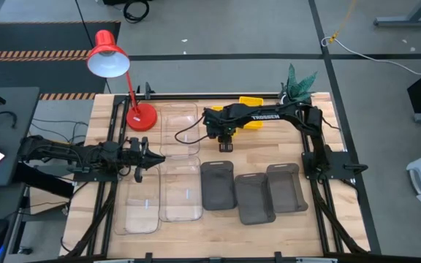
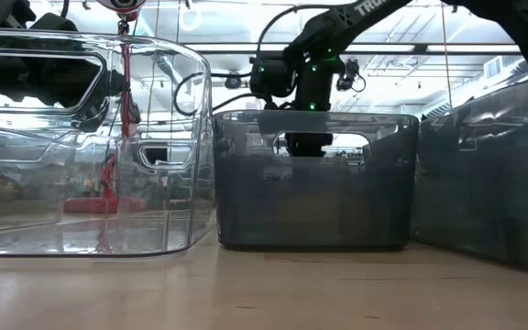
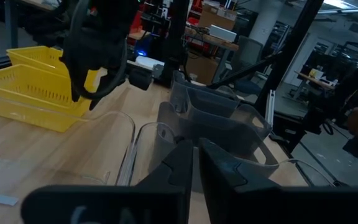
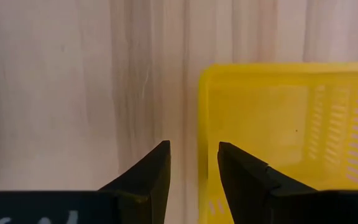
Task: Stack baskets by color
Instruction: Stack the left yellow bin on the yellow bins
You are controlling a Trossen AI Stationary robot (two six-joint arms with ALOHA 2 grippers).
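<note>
Overhead, the right claw (image 1: 226,145) hangs near the middle of the wooden tabletop (image 1: 269,226), just beside the yellow baskets (image 1: 252,111) at the far edge. In its wrist view the fingers (image 4: 148,180) stand apart with a modest gap and nothing between them, one on either side of the yellow basket's rim (image 4: 205,124) above bare wood.

The left claw (image 1: 152,158) reaches in from the left side, level with the gap between the clear baskets (image 1: 180,191). Its fingers (image 3: 179,168) are pressed almost together, and no object shows between them.

Three clear baskets lie on the left half: two near the front edge side by side, one farther back beside the red desk lamp (image 1: 115,69). Three dark grey baskets (image 1: 254,193) sit in a row toward the front right, close together. A small potted plant (image 1: 298,80) stands at the far right corner.
</note>
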